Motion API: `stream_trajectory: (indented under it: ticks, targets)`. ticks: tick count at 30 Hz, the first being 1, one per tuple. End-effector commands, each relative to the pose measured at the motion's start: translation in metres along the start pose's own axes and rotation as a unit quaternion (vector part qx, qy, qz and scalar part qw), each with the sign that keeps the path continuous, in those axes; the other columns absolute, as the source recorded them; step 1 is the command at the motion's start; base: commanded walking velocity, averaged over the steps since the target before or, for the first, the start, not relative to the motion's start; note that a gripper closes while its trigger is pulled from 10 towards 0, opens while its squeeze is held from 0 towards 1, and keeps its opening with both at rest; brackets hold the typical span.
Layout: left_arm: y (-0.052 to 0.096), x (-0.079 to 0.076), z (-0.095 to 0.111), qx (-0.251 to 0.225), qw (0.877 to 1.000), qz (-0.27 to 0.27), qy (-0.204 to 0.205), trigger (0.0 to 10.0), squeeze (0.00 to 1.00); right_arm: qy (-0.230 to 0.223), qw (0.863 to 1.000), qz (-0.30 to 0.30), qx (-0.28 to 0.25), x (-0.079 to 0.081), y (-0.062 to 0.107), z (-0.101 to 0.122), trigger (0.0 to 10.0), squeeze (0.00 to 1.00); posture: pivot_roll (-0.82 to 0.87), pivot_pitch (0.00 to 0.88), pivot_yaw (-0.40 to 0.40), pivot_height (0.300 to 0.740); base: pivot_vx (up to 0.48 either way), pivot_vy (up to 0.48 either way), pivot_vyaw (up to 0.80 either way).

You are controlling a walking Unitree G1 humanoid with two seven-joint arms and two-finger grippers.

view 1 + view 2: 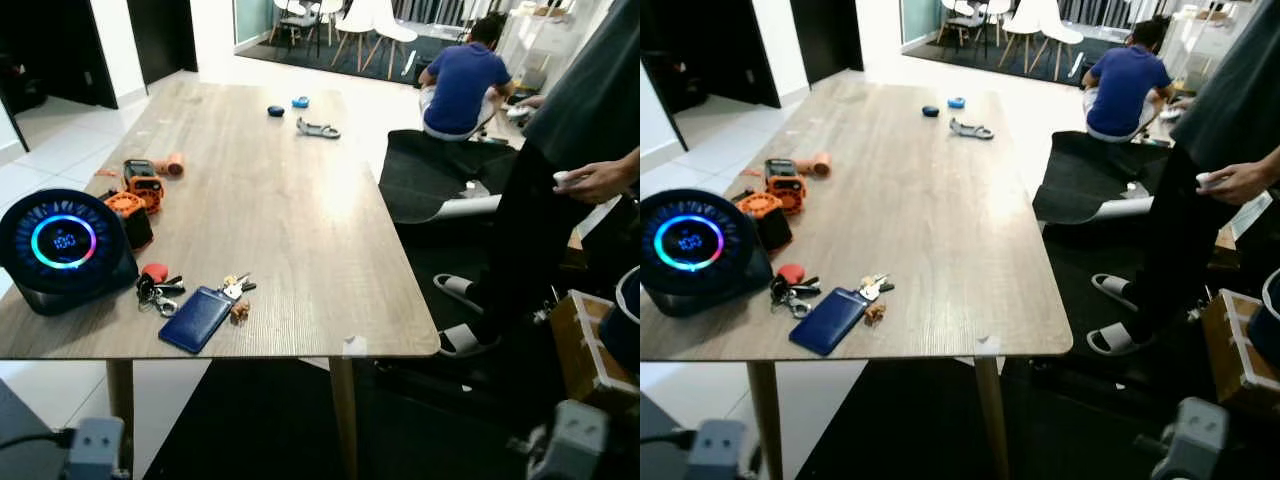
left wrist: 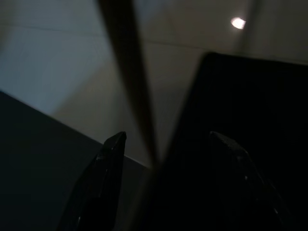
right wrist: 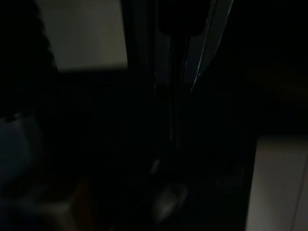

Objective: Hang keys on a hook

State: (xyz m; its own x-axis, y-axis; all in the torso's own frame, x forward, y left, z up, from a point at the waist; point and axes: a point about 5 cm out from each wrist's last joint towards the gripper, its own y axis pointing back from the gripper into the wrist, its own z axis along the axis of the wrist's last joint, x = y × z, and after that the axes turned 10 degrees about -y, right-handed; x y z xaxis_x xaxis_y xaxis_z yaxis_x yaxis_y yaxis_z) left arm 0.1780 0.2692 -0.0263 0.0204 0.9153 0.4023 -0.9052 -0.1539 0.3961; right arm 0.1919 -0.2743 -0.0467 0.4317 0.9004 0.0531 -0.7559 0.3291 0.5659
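Left gripper: your left arm hangs below the surface's near edge; its jaws stand wide apart over pale floor tiles, with a table leg running between them.
Speaker: round, black, ring glowing blue, at the near left corner of the surface.
Dark key bunch: red fob, just beside the speaker, close to the near edge.
Blue wallet: flat at the near edge.
Keys: silver, with a small brown charm, touching the wallet's far right corner.
Orange tools: along the left edge.
Right gripper: wrist view too dark; you cannot tell how the jaws stand.
Standing person: beyond the right edge, one hand out.
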Motion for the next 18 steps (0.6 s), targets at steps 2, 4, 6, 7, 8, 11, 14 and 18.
stream_trajectory:
  ticks: [2, 4, 6, 7, 8, 11, 14, 18]
  targets:
    - [0.001, -0.013, -0.007, 0.023, 0.999, -0.025, 0.025, 10.0, 0.00, 0.030, 0.998, 0.026, 0.046, 0.006, 0.006, -0.020, 10.0, 0.00, 0.08, 0.074, -0.058, 0.740, 0.000, 0.000, 0.00]
    - [-0.001, -0.021, -0.008, 0.031, 0.998, -0.037, 0.045, 10.0, 0.00, 0.024, 0.997, 0.032, 0.070, 0.009, 0.010, -0.032, 10.0, 0.00, 0.09, 0.066, -0.061, 0.740, 0.000, 0.000, 0.00]
    - [-0.004, -0.026, -0.006, 0.032, 0.997, -0.040, 0.055, 10.0, 0.00, 0.021, 0.995, 0.034, 0.086, 0.014, 0.012, -0.039, 10.0, 0.00, 0.09, 0.056, -0.060, 0.740, 0.000, 0.000, 0.00]
    - [-0.004, -0.026, -0.006, 0.032, 0.997, -0.040, 0.055, 10.0, 0.00, 0.021, 0.995, 0.034, 0.086, 0.014, 0.012, -0.039, 10.0, 0.00, 0.09, 0.056, -0.060, 0.740, 0.000, 0.000, 0.00]
    - [-0.005, -0.027, -0.006, 0.033, 0.997, -0.039, 0.059, 10.0, 0.00, 0.024, 0.995, 0.037, 0.091, 0.016, 0.012, -0.041, 10.0, 0.00, 0.09, 0.054, -0.059, 0.740, 0.000, 0.000, 0.00]
    - [-0.008, -0.028, -0.003, 0.030, 0.996, -0.029, 0.075, 10.0, 0.00, 0.055, 0.991, 0.063, 0.108, 0.025, 0.012, -0.045, 10.0, 0.00, 0.08, 0.046, -0.057, 0.740, 0.000, 0.000, 0.00]
    - [-0.011, -0.030, 0.000, 0.023, 0.996, -0.027, 0.088, 10.0, 0.00, 0.093, 0.985, 0.089, 0.119, 0.034, 0.012, -0.046, 10.0, 0.00, 0.08, 0.033, -0.063, 0.740, 0.000, 0.000, 0.00]
    - [-0.015, -0.036, 0.007, 0.008, 0.994, -0.036, 0.106, 10.0, 0.00, 0.113, 0.978, 0.118, 0.130, 0.044, 0.010, -0.044, 10.0, 0.00, 0.09, 0.024, -0.074, 0.740, 0.000, 0.000, 0.00]
